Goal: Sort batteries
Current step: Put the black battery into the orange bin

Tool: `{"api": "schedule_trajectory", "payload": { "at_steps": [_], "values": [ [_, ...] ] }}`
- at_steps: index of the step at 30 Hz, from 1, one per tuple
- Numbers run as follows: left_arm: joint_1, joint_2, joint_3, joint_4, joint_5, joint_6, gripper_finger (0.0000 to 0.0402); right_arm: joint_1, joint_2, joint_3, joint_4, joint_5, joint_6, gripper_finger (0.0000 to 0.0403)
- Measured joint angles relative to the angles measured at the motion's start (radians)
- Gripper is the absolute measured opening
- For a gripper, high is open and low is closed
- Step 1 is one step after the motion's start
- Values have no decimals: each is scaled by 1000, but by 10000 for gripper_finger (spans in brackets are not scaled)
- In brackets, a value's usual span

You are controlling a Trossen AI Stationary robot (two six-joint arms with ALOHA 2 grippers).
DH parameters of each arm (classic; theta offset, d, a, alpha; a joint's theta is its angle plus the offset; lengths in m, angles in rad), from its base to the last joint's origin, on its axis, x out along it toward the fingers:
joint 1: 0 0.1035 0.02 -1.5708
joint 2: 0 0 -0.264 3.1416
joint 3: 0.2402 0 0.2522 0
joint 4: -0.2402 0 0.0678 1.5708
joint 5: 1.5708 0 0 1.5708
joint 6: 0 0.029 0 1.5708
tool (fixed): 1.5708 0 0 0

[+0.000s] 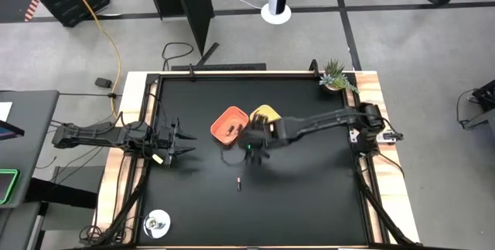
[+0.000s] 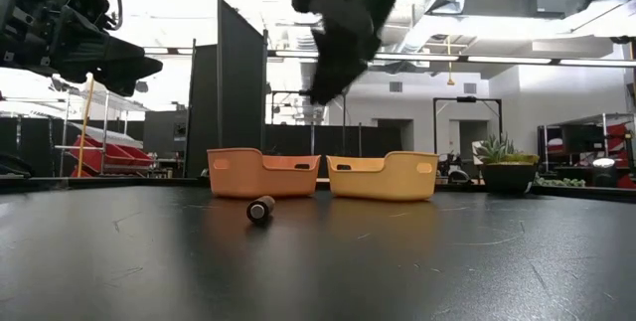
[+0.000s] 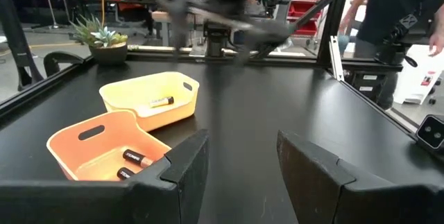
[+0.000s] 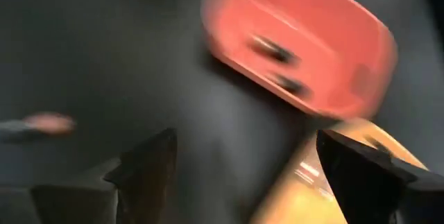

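The orange tray [image 1: 229,125] and the yellow tray [image 1: 264,115] stand side by side at the table's middle. Two batteries [image 3: 133,159] lie in the orange tray [image 3: 90,148] and one battery [image 3: 159,102] lies in the yellow tray [image 3: 149,92]. Another battery [image 1: 239,183] lies on its side on the bare table, also seen as the battery [image 2: 260,209] in front of the trays. My right gripper [image 4: 243,168] hovers open and empty above the table just near of the trays, blurred. My left gripper [image 3: 243,168] waits open at the table's left.
A potted plant [image 1: 335,76] stands at the far right corner. A round silvery object [image 1: 158,222] lies at the near left corner. People [image 3: 388,9] stand beyond the table in the left wrist view.
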Motion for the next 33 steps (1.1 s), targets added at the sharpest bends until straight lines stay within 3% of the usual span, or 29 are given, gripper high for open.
{"api": "schedule_trajectory", "payload": {
  "at_steps": [9, 14, 20, 33],
  "values": [
    [0, 1, 0, 8, -2, -6, 167, 178, 110, -1, 220, -53, -75, 355],
    [0, -1, 0, 1, -2, -10, 167, 238, 184, -2, 269, -73, -34, 358],
    [0, 0, 0, 8, -2, 3, 167, 246, 230, 0, 312, -97, 76, 358],
    [0, 0, 0, 9, -3, 8, 167, 232, 263, -1, 326, -154, 106, 355]
  ]
}}
